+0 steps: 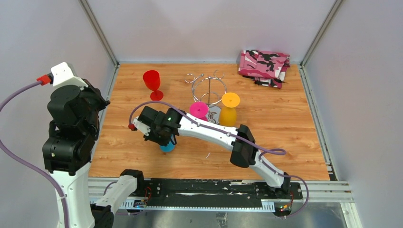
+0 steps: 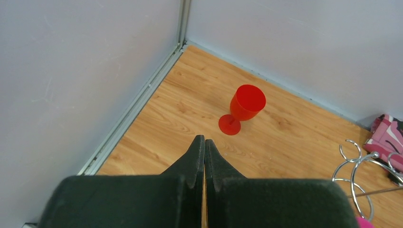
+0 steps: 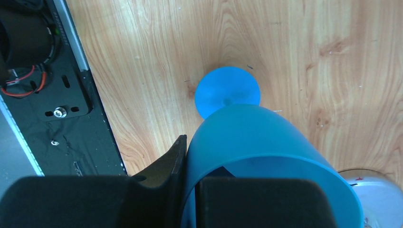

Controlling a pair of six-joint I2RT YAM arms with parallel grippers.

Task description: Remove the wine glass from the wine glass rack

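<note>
Top external: gripping blue wine glass (image 1: 167, 148) with right gripper (image 1: 164, 140), off wine glass rack (image 1: 209, 88), sitting at 7 o'clock from it, well apart.
Right wrist: pinching translucent blue bowl wall between barely parted jaws, one finger inside rim, one outside; pointing round foot down at wood table (image 1: 294, 142), contact unclear.
Showing rack as shiny chrome wire, ring plus curled hooks; carrying pink glass (image 1: 198, 109) and orange glass (image 1: 229, 114) foot-up at 6 o'clock side.
Left wrist: pressing left gripper (image 2: 204, 142) fingers together, holding nothing, facing upright red glass (image 2: 247, 102) at 2 o'clock.
</note>
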